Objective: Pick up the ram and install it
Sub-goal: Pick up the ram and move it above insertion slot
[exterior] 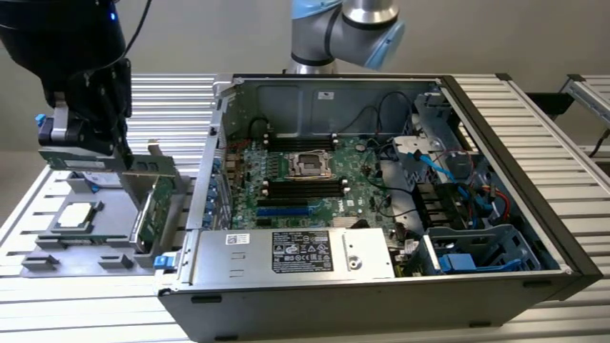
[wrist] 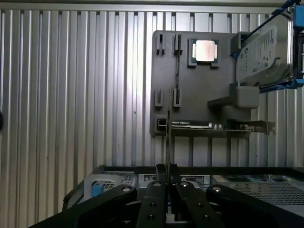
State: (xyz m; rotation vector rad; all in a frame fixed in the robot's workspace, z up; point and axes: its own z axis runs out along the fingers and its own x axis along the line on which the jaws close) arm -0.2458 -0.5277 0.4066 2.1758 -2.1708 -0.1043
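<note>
Your gripper [exterior: 96, 143] is clenched on the ram [exterior: 119, 163]; the thin green stick hangs above the grey parts tray [exterior: 57, 250], to the exterior view's left of the open computer case [exterior: 562, 236]. Its long axis lies roughly level, running left to right in that view; the black memory slots [exterior: 303, 187] on the motherboard [exterior: 286, 161] sit well apart to the exterior view's right, running much the same way.

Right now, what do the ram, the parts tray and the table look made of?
The ram: green circuit board, seemingly fibreglass, matte, black chips. The parts tray: matte grey, likely plastic. The table: ribbed silvery slats with sheen, probably aluminium.
</note>
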